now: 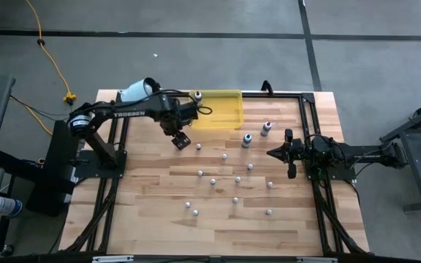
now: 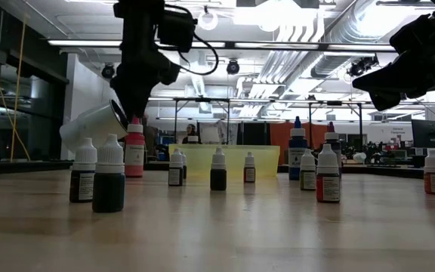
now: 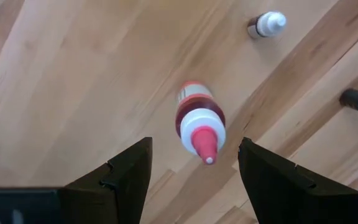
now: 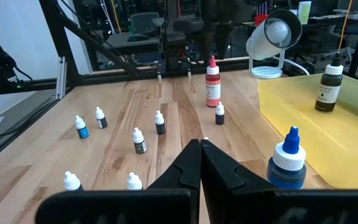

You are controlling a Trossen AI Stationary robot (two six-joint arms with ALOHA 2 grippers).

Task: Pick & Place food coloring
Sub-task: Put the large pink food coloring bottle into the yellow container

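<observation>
Several small food coloring bottles stand upright on the wooden table. A taller one with a red cap and red body stands at the far left. My left gripper hangs open just above it, pointing down, one finger on either side of its cap, touching nothing. In the high view this gripper hides the bottle. One dark bottle stands inside the yellow tray. My right gripper waits shut and level at the table's right side.
Two bottles, one blue-capped, stand just right of the tray. A white cylinder lies tilted at the far left corner. Small bottles stand close to the red one. Bare wood lies along the near edge.
</observation>
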